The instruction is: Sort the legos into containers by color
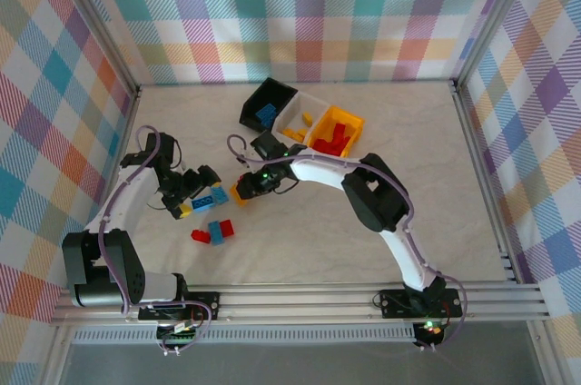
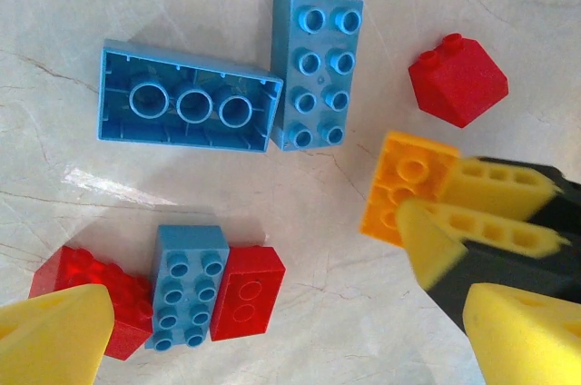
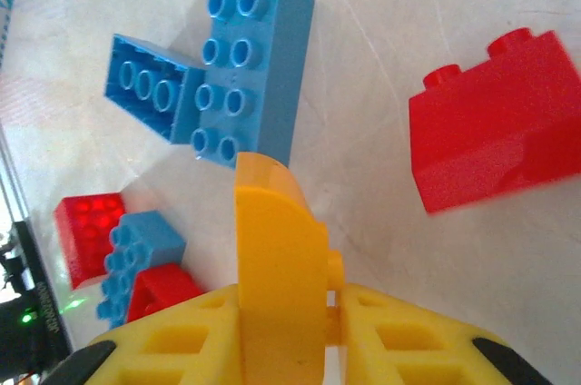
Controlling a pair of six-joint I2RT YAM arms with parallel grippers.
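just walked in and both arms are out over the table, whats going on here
Two robot arms are sorting lego bricks by colour. The right gripper is shut on a yellow-orange brick, low over the table. The left gripper is open above loose blue bricks and red bricks, holding nothing. At the back, the black bin has blue bricks in it, the white bin yellow ones and the yellow-orange bin red ones.

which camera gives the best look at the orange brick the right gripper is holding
Left wrist: the orange brick shows its hollow underside, with the right gripper pinching one end. Right wrist sees the brick edge-on between the jaws. In top external it is a small orange patch.
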